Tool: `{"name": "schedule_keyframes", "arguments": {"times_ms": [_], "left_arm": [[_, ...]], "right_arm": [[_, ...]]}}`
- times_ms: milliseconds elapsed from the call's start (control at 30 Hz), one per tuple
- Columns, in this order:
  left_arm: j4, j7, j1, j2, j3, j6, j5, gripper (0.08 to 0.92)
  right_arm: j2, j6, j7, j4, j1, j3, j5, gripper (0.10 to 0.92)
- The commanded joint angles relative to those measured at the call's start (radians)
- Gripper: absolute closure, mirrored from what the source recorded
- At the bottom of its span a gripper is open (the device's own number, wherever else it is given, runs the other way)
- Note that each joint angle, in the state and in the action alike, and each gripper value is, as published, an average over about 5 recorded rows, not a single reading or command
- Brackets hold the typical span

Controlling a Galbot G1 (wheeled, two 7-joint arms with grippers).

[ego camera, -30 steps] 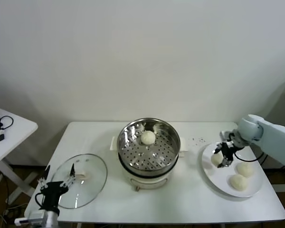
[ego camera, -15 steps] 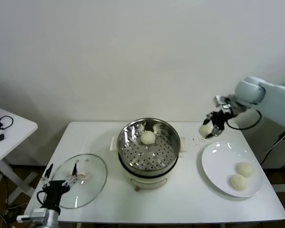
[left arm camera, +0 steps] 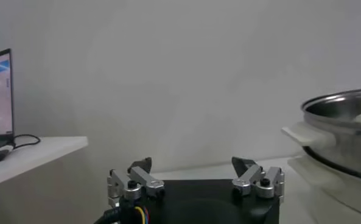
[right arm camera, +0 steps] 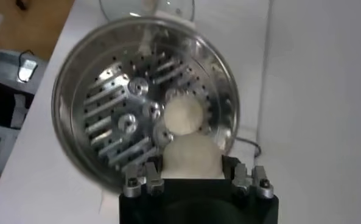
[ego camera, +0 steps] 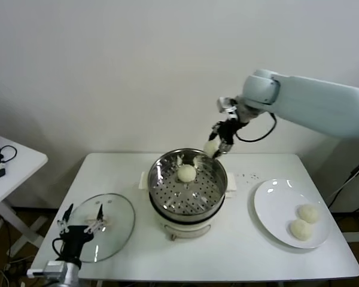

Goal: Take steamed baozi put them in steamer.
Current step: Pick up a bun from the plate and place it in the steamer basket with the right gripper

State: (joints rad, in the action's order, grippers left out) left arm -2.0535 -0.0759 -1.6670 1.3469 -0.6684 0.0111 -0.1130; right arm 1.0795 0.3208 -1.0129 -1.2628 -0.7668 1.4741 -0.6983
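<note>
- Hanging in the air just above the steamer's point(ego camera: 187, 186) back-right rim is one baozi point(ego camera: 211, 147), pinched between the fingers of the right gripper point(ego camera: 216, 147).
- The right wrist view shows that same baozi point(right arm camera: 192, 159) filling the gap between the closed-in fingers, with the steamer's point(right arm camera: 95, 79) perforated floor below it.
- A second baozi point(ego camera: 186, 173) lies inside the steamer, on the floor toward the back; in the right wrist view it point(right arm camera: 183, 114) sits just beyond the held one.
- The steamer stands on a white cooker base point(ego camera: 170, 227), on the white table point(ego camera: 227, 251).
- Right of the steamer, a white plate point(ego camera: 275, 206) carries two more baozi point(ego camera: 308, 213) point(ego camera: 300, 229), close together on the side of the plate away from the steamer.
- Left of the steamer, a glass lid point(ego camera: 110, 218) lies flat on the table.
- The left gripper point(ego camera: 81, 220) waits low at the table's front edge, well apart from the steamer and by the lid's near edge, its fingers spread apart with nothing between them; the left wrist view shows them point(left arm camera: 195, 181) wide and empty, with the steamer's wall point(left arm camera: 344, 131) off to one side.
- Farther left of the steamer, beyond the lid, stands a small side table point(ego camera: 18, 164) with a cable on it.
</note>
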Motion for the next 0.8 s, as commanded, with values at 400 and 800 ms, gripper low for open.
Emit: {"name": "schedule_keyframes", "arguments": {"times_ms": [400,800], "left_arm": [[0.005,0.005,-0.025,-0.004,-0.022,-0.008,-0.01,0.177],[0.002,0.005,-0.044,0.006,-0.022,-0.013,-0.011,0.177]], "right_arm": [[0.241,0.041,0.066,0.026,0.198,-0.016,-0.012,0.389],[0.242,0.038,0.067,0.053,0.229,-0.019,0.027,0.389]]}}
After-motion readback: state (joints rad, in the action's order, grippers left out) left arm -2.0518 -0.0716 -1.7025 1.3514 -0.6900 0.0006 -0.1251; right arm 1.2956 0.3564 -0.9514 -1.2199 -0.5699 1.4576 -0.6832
